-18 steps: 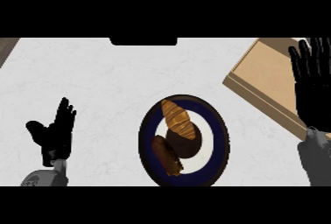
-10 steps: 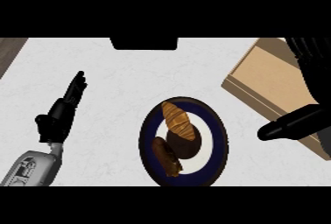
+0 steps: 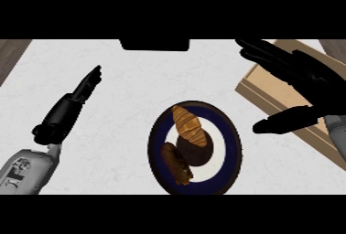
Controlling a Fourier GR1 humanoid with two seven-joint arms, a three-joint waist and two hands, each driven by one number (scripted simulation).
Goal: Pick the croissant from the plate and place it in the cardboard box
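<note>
Head view: croissant [image 3: 188,125] on plate [image 3: 234,142], apart, left of right robot hand [image 3: 305,83].

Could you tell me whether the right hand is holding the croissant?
No, the croissant lies on the plate, while the right hand is open and apart from it.

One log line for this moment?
croissant on plate | right hand open over cardboard box | left hand open at left | grasp not yet made
</note>
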